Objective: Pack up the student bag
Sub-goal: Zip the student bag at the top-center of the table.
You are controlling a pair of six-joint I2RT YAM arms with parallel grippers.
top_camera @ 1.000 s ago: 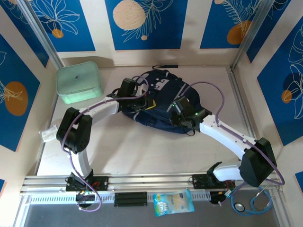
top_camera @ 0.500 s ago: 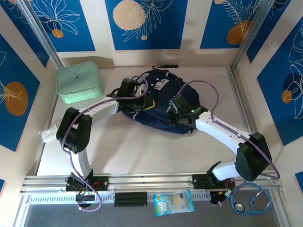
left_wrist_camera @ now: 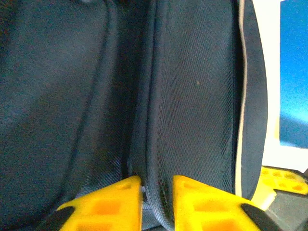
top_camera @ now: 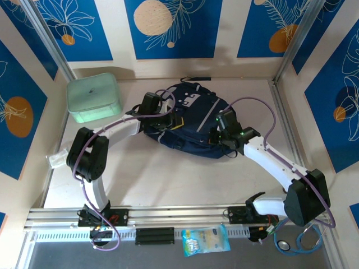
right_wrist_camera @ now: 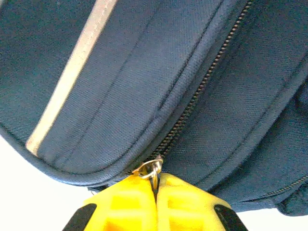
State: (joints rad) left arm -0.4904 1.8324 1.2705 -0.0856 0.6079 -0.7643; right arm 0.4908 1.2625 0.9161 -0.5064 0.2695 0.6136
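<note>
Student bag (top_camera: pixel 188 120): dark navy fabric, white and grey patches on the front pocket. Lies flat at the far middle of the desk (top_camera: pixel 168 174), between both arms, top end toward the back wall.

Left end effector (top_camera: pixel 170 121): rests on the bag's left side. Seen in the left wrist view (left_wrist_camera: pixel 157 202) with yellow fingers (left_wrist_camera: pixel 115 204) narrowly parted. Straddles a raised seam of dark mesh-weave fabric, with the seam lying in the gap.

Right end effector (top_camera: pixel 217 134): sits at the bag's near right edge. Seen in the right wrist view (right_wrist_camera: pixel 155 192) with yellow fingers pressed together. Pinches the small metal zipper pull (right_wrist_camera: pixel 150 169) at the tips.

Zipper track (right_wrist_camera: pixel 202 91): runs up and to the right from the pull, teeth meshed along the visible length.

Pale stripe (right_wrist_camera: pixel 72 72): crosses the navy panel beside the zipper.

Mint green lidded box (top_camera: pixel 93 98): stands at the far left corner of the desk, well apart from the bag.

Snack packet (top_camera: pixel 206 240): lies on the near rail, between the two arm bases.
</note>
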